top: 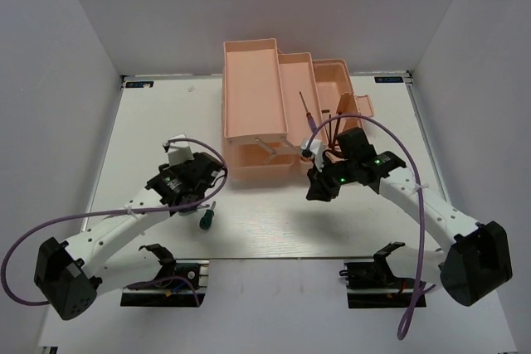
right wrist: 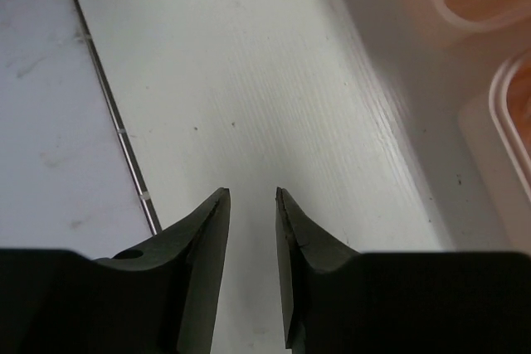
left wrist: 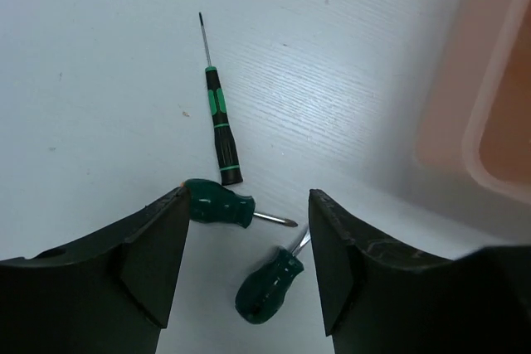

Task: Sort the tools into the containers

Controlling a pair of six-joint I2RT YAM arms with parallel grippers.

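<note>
In the left wrist view two stubby green-handled screwdrivers [left wrist: 217,205] [left wrist: 267,286] lie on the white table between the fingers of my left gripper [left wrist: 249,191], which is open and empty just above them. A slim black-and-green screwdriver [left wrist: 221,126] lies just beyond. In the top view my left gripper [top: 207,201] hovers over one green screwdriver [top: 204,220], left of the salmon-pink toolbox [top: 249,46]. A thin screwdriver [top: 305,109] and dark thin tools [top: 330,128] lie in its right trays. My right gripper [right wrist: 252,191] is slightly open and empty over bare table, in front of the toolbox [top: 315,186].
The toolbox's edge shows at the right of the left wrist view [left wrist: 498,105] and at the top right of the right wrist view [right wrist: 489,6]. Purple cables [top: 415,172] loop off both arms. White walls enclose the table on three sides.
</note>
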